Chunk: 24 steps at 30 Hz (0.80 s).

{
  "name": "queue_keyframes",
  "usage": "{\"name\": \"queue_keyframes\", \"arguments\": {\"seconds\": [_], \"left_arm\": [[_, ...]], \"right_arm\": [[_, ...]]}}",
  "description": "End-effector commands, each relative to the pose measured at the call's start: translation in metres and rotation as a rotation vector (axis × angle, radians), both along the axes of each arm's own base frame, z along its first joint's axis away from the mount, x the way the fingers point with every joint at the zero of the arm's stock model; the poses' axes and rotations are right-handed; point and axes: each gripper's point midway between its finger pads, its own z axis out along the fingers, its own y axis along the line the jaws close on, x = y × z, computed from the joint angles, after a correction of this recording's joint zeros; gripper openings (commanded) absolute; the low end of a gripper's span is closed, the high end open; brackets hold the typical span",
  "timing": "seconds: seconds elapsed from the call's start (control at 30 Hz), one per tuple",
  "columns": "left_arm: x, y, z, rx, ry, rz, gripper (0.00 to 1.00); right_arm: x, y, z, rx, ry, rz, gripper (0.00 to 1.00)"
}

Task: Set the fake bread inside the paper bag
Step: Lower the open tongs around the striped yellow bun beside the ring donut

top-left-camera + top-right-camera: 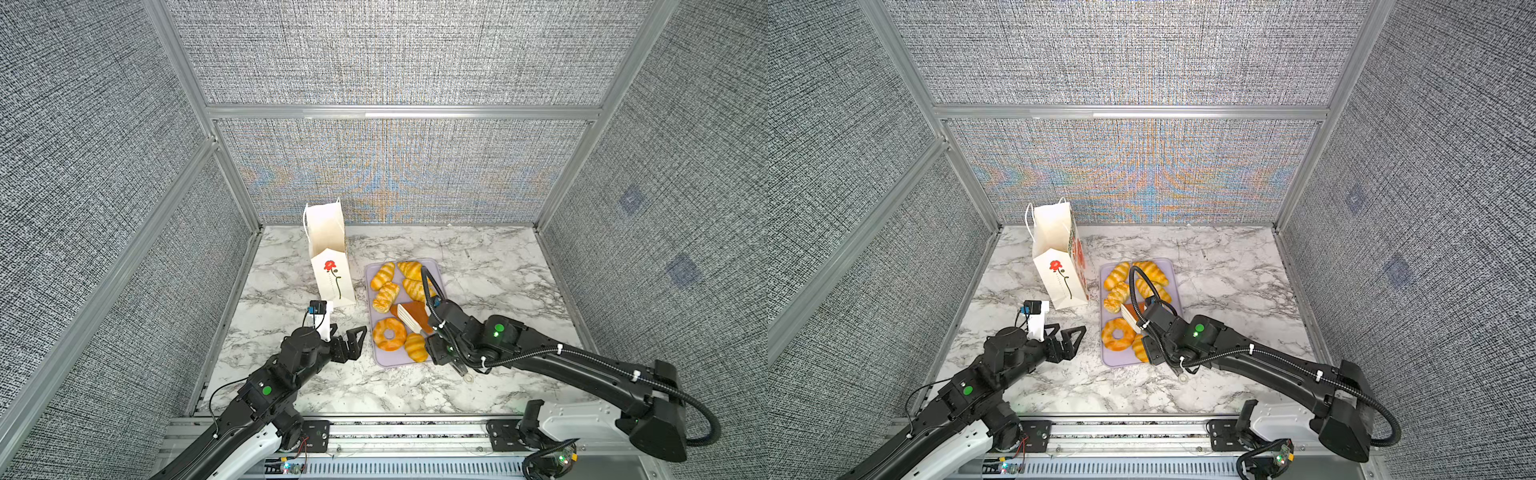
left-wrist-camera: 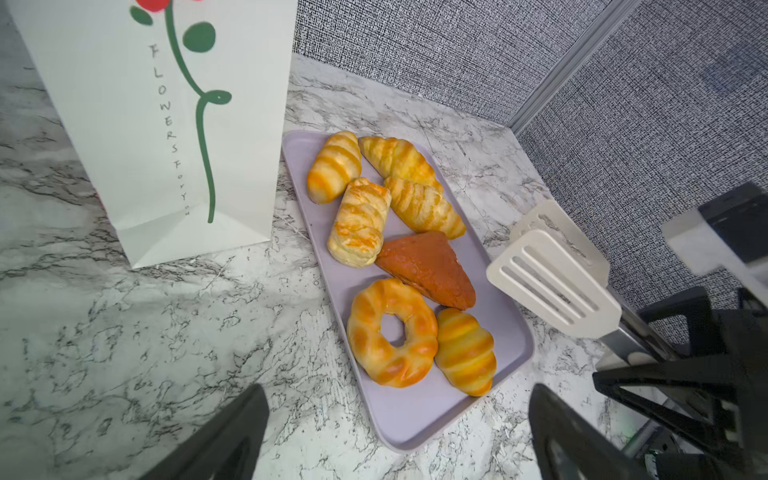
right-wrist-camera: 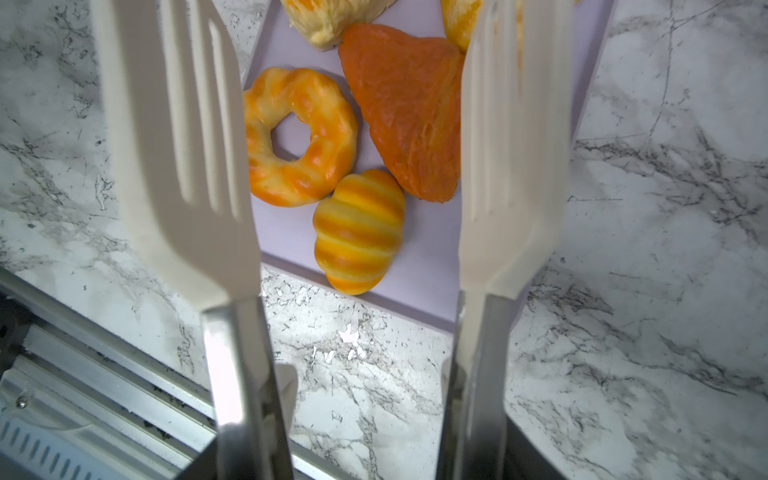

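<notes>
Clamping white slotted tongs [image 2: 552,286], spread over orange-brown triangular toy pastry [image 3: 407,112] for pinching: right gripper [image 1: 444,351]. Left gripper [image 1: 349,337] wide, empty, near white paper bag [image 1: 332,274], probably for steadying.

On a tray [image 1: 390,359] lies the fake bread [image 1: 389,333], tongs [image 1: 409,319] above; the paper bag [image 1: 332,278] stands just left

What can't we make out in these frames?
- Paper bag floor: in both top views its own front wall hides it, so the contents cannot be told.
- Bag's top: in the left wrist view, cut off by the frame edge.
- Right gripper, its hold on the tongs: in the top views its wrist covers it; in the right wrist view the frame edge cuts the handles.
</notes>
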Motion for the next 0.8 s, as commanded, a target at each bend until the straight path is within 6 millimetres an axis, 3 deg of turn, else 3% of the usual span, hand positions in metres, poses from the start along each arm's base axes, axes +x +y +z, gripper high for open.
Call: {"name": "queue_keyframes", "arguments": {"seconds": [0.0,0.3,0.33,0.43,0.77], "left_arm": [[0.003,-0.002,0.001,-0.005,-0.012,0.023,0.99],[-0.009,-0.023,-0.014,0.0,0.006,-0.022,0.99],[-0.01,-0.025,-0.016,0.003,0.007,-0.025,0.99],[-0.015,-0.03,-0.019,0.012,0.011,-0.036,0.99],[-0.024,-0.036,-0.034,0.018,0.029,-0.04,0.99]], "right_arm": [[-0.006,-0.006,-0.005,0.001,0.012,-0.053,0.64],[-0.031,-0.008,-0.024,-0.032,0.063,-0.063,0.64],[-0.038,-0.014,-0.036,-0.063,0.081,-0.063,0.64],[-0.046,-0.018,-0.044,-0.069,0.098,-0.072,0.64],[-0.061,-0.02,-0.06,-0.083,0.14,-0.071,0.64]]}}
